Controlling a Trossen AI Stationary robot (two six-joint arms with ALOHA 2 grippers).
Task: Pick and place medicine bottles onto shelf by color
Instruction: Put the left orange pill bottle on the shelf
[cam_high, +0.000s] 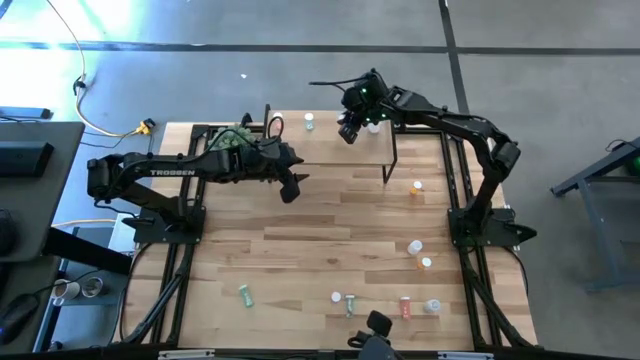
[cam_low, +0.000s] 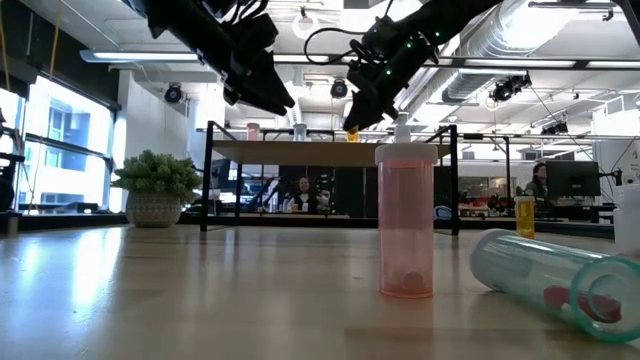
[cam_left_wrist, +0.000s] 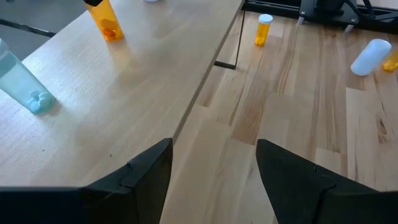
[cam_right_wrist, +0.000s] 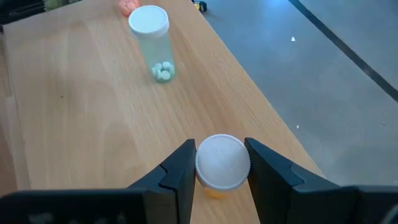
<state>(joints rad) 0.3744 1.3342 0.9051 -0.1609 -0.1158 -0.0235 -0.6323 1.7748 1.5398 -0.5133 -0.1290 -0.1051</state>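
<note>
The shelf (cam_high: 330, 150) stands at the table's far middle. My right gripper (cam_high: 350, 127) is over its far right part, shut on an orange bottle (cam_right_wrist: 214, 191) with a white cap. A pale green bottle (cam_right_wrist: 152, 43) stands upright on the shelf top, and part of a pink one (cam_right_wrist: 127, 6) shows beyond it. My left gripper (cam_high: 291, 187) hovers open and empty just off the shelf's near edge; in its wrist view (cam_left_wrist: 214, 180) the fingers straddle the shelf edge (cam_left_wrist: 186, 118). Several more bottles lie scattered over the table's near and right parts. My right gripper pinches the orange bottle's white cap (cam_right_wrist: 222, 163) between its two fingers, one on each side. The fingers come from above, slanting down. The bottle stays upright, its base (cam_left_wrist: 112, 34) at the shelf top (cam_left_wrist: 124, 93); whether it rests there I cannot tell.
On the table are an orange bottle (cam_high: 417, 187), a white one (cam_high: 414, 246), another orange (cam_high: 425, 263), a green one (cam_high: 244, 294), a red one (cam_high: 405, 306) and others near the front edge. A potted plant (cam_high: 235, 138) stands left of the shelf.
</note>
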